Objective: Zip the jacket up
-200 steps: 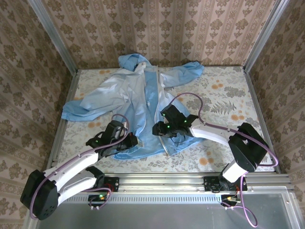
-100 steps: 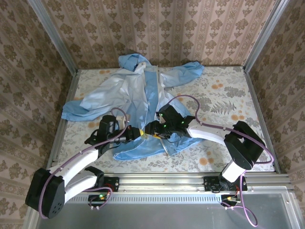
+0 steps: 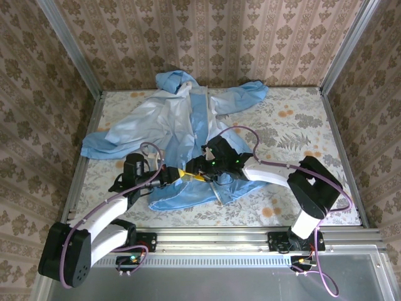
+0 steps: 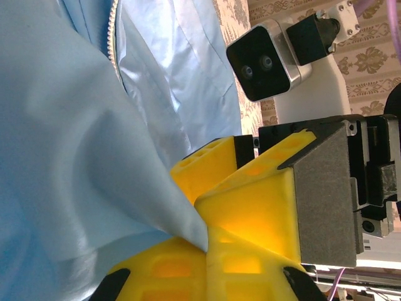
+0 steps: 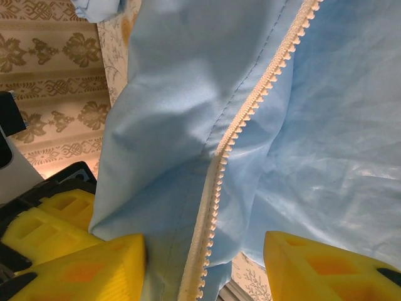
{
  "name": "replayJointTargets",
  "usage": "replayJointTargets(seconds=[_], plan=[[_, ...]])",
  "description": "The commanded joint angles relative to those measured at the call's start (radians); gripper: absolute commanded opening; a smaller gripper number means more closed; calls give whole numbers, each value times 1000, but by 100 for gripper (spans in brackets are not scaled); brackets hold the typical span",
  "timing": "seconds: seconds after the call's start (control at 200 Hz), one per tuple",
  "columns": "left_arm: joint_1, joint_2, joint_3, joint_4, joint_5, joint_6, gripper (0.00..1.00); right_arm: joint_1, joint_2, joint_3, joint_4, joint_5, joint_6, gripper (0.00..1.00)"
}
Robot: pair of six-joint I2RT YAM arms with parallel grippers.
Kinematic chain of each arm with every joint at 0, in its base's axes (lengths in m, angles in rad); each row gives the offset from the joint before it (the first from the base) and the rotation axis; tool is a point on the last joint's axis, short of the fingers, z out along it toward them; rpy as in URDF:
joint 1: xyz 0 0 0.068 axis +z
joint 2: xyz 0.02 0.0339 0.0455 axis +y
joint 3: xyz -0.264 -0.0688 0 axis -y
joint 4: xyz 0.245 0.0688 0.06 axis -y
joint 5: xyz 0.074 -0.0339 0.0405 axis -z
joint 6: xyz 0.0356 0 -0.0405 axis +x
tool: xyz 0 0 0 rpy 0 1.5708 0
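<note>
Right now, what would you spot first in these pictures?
A big light-blue jacket lies spread across the flowery table. At its near hem two grippers with bright yellow fingers meet: the left gripper pinches the fabric, and the right gripper stands open around the white zipper strip.

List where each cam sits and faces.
Top external: above and behind the bases, looking down on table and jacket; left arm, right arm show.
Left wrist: low at the jacket, facing the right gripper; own yellow fingers at bottom.
Right wrist: faces the zipper strip; own fingers flank it, left gripper lower left.
Shared: both wrist views show jacket fabric.
</note>
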State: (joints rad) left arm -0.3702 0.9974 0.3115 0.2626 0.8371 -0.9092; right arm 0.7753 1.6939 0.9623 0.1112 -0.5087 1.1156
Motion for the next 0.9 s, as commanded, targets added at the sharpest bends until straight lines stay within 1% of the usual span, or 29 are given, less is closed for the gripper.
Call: replayJointTargets(seconds=[0.0, 0.03, 0.065, 0.085, 0.14, 0.195, 0.255, 0.265, 0.335, 0.4, 0.455, 0.505, 0.615, 0.635, 0.655, 0.695, 0.71, 0.735, 0.895], plan=[[5, -28, -6, 54, 79, 3, 0, 1, 38, 36, 52, -59, 26, 50], [5, -31, -6, 50, 86, 5, 0, -1, 43, 38, 67, -68, 31, 48], [7, -34, -8, 43, 92, 8, 0, -4, 49, 37, 86, -77, 42, 44], [8, -35, -8, 36, 94, 11, 0, -5, 50, 37, 96, -80, 47, 40], [11, -45, -8, 8, 93, 21, 0, -4, 52, 35, 110, -81, 56, 24], [14, -57, -9, -21, 87, 29, 0, -5, 49, 36, 107, -75, 55, 12], [16, -74, -9, -53, 77, 33, 0, -5, 42, 31, 108, -68, 52, 1], [17, -76, -9, -59, 75, 32, 1, -5, 40, 30, 108, -68, 52, 0], [21, -102, -9, -97, 58, 27, 15, -4, 28, 23, 102, -56, 47, 0], [20, -137, -3, -153, 31, 16, 29, 1, 12, 17, 79, -28, 34, 0], [16, -176, -3, -204, -2, -3, 38, 7, -2, 14, 55, 1, 24, 0], [2, -218, -9, -224, -44, -32, 43, 14, -10, 9, 47, 20, 21, 0], [-77, -305, -38, -209, -147, -100, 52, 23, -8, 1, 68, 35, 39, 0], [-80, -314, -43, -210, -164, -105, 53, 25, -7, 0, 75, 35, 45, 0], [-113, -321, -46, -211, -179, -110, 54, 26, -4, -2, 82, 35, 50, 0], [-138, -325, -51, -211, -187, -115, 54, 27, 2, 0, 95, 30, 57, 0], [-144, -325, -54, -211, -216, -116, 55, 28, 4, 1, 100, 27, 59, 0], [-154, -323, -58, -207, -227, -119, 55, 28, 8, 4, 105, 24, 59, 0], [-191, -282, -74, -167, -246, -146, 54, 36, 12, 13, 106, 14, 58, 0]])
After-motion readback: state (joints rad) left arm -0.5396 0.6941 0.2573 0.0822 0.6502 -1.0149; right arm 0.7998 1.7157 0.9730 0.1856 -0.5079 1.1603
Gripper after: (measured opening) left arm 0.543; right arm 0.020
